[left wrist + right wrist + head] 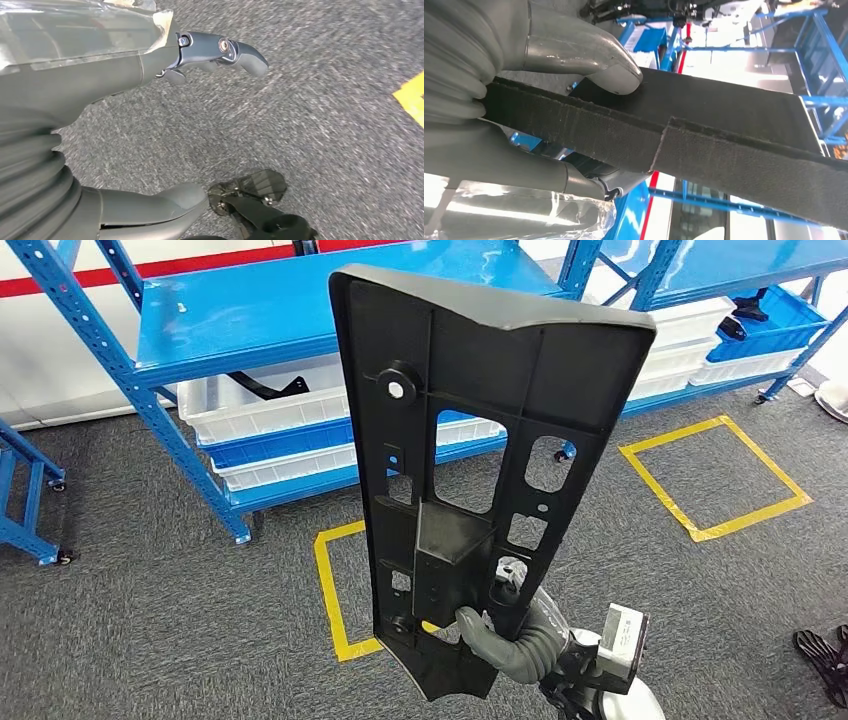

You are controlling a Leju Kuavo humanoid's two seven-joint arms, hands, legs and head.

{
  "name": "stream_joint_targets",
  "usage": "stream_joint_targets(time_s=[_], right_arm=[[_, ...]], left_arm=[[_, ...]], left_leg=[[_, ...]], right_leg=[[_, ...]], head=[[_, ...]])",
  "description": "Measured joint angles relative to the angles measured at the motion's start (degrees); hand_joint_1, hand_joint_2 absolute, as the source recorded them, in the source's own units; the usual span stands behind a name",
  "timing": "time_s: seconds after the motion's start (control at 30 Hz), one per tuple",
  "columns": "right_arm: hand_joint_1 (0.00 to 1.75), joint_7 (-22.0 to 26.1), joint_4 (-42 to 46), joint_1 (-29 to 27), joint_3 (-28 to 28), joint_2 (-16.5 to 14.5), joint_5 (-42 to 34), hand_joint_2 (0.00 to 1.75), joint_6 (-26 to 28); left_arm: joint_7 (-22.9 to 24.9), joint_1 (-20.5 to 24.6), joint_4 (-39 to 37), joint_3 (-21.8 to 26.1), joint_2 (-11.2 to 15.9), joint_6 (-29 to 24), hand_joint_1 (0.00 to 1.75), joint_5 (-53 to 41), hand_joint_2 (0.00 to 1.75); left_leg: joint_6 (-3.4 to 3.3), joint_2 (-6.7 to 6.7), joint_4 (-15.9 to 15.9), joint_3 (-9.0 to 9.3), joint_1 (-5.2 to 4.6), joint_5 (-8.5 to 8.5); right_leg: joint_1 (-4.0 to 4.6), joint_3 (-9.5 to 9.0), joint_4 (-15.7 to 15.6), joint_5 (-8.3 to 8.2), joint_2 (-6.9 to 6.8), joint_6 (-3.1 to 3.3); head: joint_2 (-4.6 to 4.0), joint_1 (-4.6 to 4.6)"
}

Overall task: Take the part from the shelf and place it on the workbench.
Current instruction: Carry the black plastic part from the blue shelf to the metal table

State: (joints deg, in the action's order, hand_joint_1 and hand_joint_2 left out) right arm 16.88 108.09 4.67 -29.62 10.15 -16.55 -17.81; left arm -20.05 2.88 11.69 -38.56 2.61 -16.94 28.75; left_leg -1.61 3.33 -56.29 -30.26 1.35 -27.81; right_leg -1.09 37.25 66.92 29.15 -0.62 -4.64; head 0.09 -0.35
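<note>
The right hand [515,635] grips the lower end of the black plastic part [480,430], holding it upright in front of the blue shelf [250,310], while the left hand [150,135] hangs over the grey carpet [325,125], fingers apart, holding nothing.

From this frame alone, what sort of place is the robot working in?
Probably a factory or warehouse parts-storage area: blue steel shelving holding white bins, yellow tape squares marking the grey carpeted floor, and a large black moulded plastic part gripped by the right hand.
</note>
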Motion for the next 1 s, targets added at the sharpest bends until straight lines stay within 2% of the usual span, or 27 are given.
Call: stream_joint_targets(time_s=[0.03,0.07,0.1,0.13,0.17,0.2,0.27,0.33,0.37,0.4,0.43,0.47,0.5,0.57,0.6,0.63,0.7,0.73,0.77,0.83,0.9,0.93,0.97,1.0], right_arm=[[1.75,0.0,0.0,0.0,0.0,0.0,0.0,1.75,0.0],[1.75,0.0,0.0,0.0,0.0,0.0,0.0,1.75,0.0],[1.75,0.0,0.0,0.1,0.0,0.0,0.0,1.75,0.0],[1.75,0.0,0.0,0.0,0.0,0.1,-0.1,1.75,0.0],[1.75,0.1,-0.1,0.0,0.0,0.1,-0.1,1.75,0.0],[1.75,0.1,-0.1,0.0,0.0,0.1,-0.1,1.75,0.0],[1.75,0.2,-0.1,0.0,0.0,0.1,-0.1,1.75,0.1],[1.75,0.3,-0.1,0.1,0.0,0.1,-0.1,1.75,0.3],[1.75,0.4,-0.1,0.2,0.1,0.1,-0.1,1.75,0.5],[1.75,0.4,-0.1,0.1,0.1,0.1,-0.1,1.75,0.6],[1.75,0.4,-0.2,0.1,0.1,0.1,-0.1,1.75,0.7],[1.75,0.4,-0.2,0.0,0.1,0.1,-0.1,1.75,0.8],[1.75,0.4,-0.2,0.0,0.1,0.1,-0.1,1.75,0.9],[1.75,0.4,-0.2,0.1,0.2,0.1,-0.2,1.75,1.0],[1.75,0.4,-0.2,0.1,0.2,0.1,-0.3,1.75,1.0],[1.75,0.5,-0.2,0.1,0.2,0.1,-0.3,1.75,1.0],[1.75,0.6,-0.2,0.0,0.3,0.1,-0.5,1.75,1.0],[1.75,0.7,-0.2,-0.1,0.3,0.2,-0.6,1.75,1.0],[1.75,0.8,-0.2,-0.2,0.4,0.2,-0.7,1.75,1.1],[1.75,0.9,-0.2,-0.2,0.5,0.3,-0.8,1.75,1.1],[1.75,1.0,-0.2,-0.3,0.6,0.3,-0.9,1.75,1.1],[1.75,1.0,-0.2,-0.4,0.6,0.3,-0.9,1.75,1.1],[1.75,1.0,-0.3,-0.5,0.5,0.3,-0.9,1.75,1.0],[1.75,1.0,-0.3,-0.5,0.5,0.3,-0.9,1.75,1.0]], left_arm=[[-0.1,0.0,0.0,0.0,0.0,0.0,0.0,0.0,1.75],[-0.1,0.1,0.0,0.0,0.0,-0.1,0.0,0.0,1.75],[-0.2,0.1,0.0,0.0,0.0,-0.1,0.0,0.0,1.75],[-0.2,0.1,0.0,0.0,0.0,-0.2,0.0,0.0,1.75],[-0.3,0.1,0.0,0.0,0.0,-0.3,0.0,0.0,1.75],[-0.3,0.1,0.0,0.0,0.0,-0.4,0.0,0.0,1.75],[-0.2,0.2,0.0,0.0,0.0,-0.5,0.0,0.0,1.75],[-0.2,0.2,0.0,0.0,-0.1,-0.5,0.0,0.0,1.75],[0.0,0.2,0.0,0.0,-0.1,-0.5,0.0,0.0,1.75],[0.3,0.1,0.0,0.0,-0.1,-0.4,0.0,0.0,1.75],[0.6,0.1,0.0,0.0,-0.1,-0.4,0.0,0.0,1.75],[0.9,0.1,0.0,0.0,-0.1,-0.4,0.0,0.0,1.75],[1.2,0.1,0.0,0.0,-0.1,-0.4,0.0,0.0,1.75],[1.6,0.1,0.0,0.0,-0.1,-0.6,0.0,-0.1,1.75],[1.8,0.1,0.0,0.0,0.0,-0.7,0.0,-0.2,1.75],[2.1,0.1,0.0,0.0,0.0,-0.9,0.0,-0.3,1.75],[2.5,0.1,0.0,0.0,-0.1,-1.4,0.0,-0.6,1.75],[2.7,0.2,0.0,0.0,-0.2,-1.6,0.0,-0.7,1.75],[2.8,0.2,0.0,-0.1,-0.2,-1.8,0.0,-0.8,1.75],[3.4,0.1,0.0,-0.2,-0.2,-1.7,0.0,-1.1,1.75],[4.4,0.0,0.0,-0.4,-0.2,-1.1,0.0,-1.3,1.75],[4.9,-0.1,0.0,-0.5,-0.2,-0.7,0.0,-1.5,1.75],[5.3,-0.1,0.0,-0.7,-0.2,-0.3,0.0,-1.7,1.75],[5.5,-0.1,0.0,-0.9,-0.2,0.0,0.0,-1.8,1.75]], left_leg=[[0.18,0.52,0.0,0.09,-0.11,-0.05],[0.43,0.98,-0.1,0.15,-0.26,-0.11],[0.71,1.38,-0.2,0.17,-0.48,-0.14],[0.96,1.77,-0.2,0.16,-0.68,-0.13],[1.17,2.2,-0.2,0.19,-0.7,-0.11],[1.44,2.3,-0.3,0.14,-0.58,-0.29],[1.86,0.48,-2.7,-0.84,-0.24,-2.32],[1.97,-2.36,-9.8,-3.99,-0.17,-6.5],[1.92,-3.03,-13.9,-5.87,-0.19,-8.29],[1.84,-3.34,-16.9,-7.31,-0.21,-9.19],[1.71,-3.46,-17.8,-7.75,-0.21,-8.88],[1.51,-3.58,-16.4,-7.03,-0.21,-7.45],[1.25,-4.01,-13.0,-5.33,-0.2,-5.3],[0.75,-6.43,-5.4,-1.58,-0.08,-2.11],[0.64,-7.41,-3.1,-0.52,-0.09,-1.51],[0.56,-7.91,-2.1,-0.16,-0.17,-1.51],[0.22,-6.71,-1.7,-0.22,-0.32,-1.23],[-0.1,-6.01,-1.5,-0.23,-0.3,-0.93],[-0.45,-5.22,-1.2,-0.25,-0.19,-0.63],[-0.82,-3.61,-0.9,-0.38,-0.18,-0.34],[-0.87,-1.79,-0.9,-0.58,-0.25,-0.31],[-0.85,-0.91,-0.9,-0.62,-0.24,-0.31],[-0.81,-0.09,-0.9,-0.61,-0.2,-0.32],[-0.73,0.63,-1.0,-0.54,-0.14,-0.36]], right_leg=[[0.06,-2.5,-4.4,-1.23,-1.2,-0.27],[0.19,-4.38,-7.8,-2.19,-2.04,-0.18],[0.33,-5.34,-9.7,-2.64,-2.51,0.23],[0.48,-5.42,-10.1,-2.67,-2.38,0.79],[0.51,-5.25,-10.0,-2.86,-1.69,1.34],[0.29,-5.09,-10.0,-2.99,-1.14,1.88],[-0.03,-4.9,-10.1,-3.31,-0.13,3.01],[0.04,-4.63,-10.1,-3.58,0.81,4.0],[0.19,-4.46,-10.1,-3.69,1.34,4.32],[0.36,-4.32,-10.1,-3.8,2.0,4.49],[0.5,-4.23,-10.1,-3.89,2.69,4.59],[0.58,-4.21,-10.0,-3.94,3.42,4.61],[0.65,-4.22,-9.9,-3.98,4.17,4.62],[0.85,-4.0,-9.4,-4.03,5.49,4.48],[0.92,-3.68,-9.2,-4.14,6.06,4.28],[0.9,-3.27,-9.1,-4.32,6.63,3.97],[0.79,-2.46,-9.0,-4.74,7.48,3.18],[0.86,-1.96,-8.7,-4.61,6.9,2.92],[1.0,-1.09,-7.3,-3.88,5.62,2.85],[1.05,1.9,-1.2,-0.93,2.54,3.03],[0.65,5.04,6.2,1.88,1.43,2.82],[0.4,5.37,7.5,2.22,1.23,2.4],[0.15,4.44,6.4,1.68,0.95,1.81],[-0.05,2.33,2.9,0.48,0.4,1.19]], head=[[0.0,0.05],[0.0,0.05],[0.0,0.04],[0.0,0.02],[0.0,-0.04],[0.0,-0.08],[0.0,-0.15],[0.0,-0.26],[0.0,-0.29],[0.0,-0.3],[0.0,-0.3],[0.0,-0.29],[0.0,-0.3],[0.0,-0.25],[0.0,-0.25],[0.0,-0.25],[0.0,-0.26],[0.0,-0.25],[0.0,-0.07],[0.0,0.26],[0.0,0.44],[0.0,0.45],[0.0,0.46],[0.0,0.45]])
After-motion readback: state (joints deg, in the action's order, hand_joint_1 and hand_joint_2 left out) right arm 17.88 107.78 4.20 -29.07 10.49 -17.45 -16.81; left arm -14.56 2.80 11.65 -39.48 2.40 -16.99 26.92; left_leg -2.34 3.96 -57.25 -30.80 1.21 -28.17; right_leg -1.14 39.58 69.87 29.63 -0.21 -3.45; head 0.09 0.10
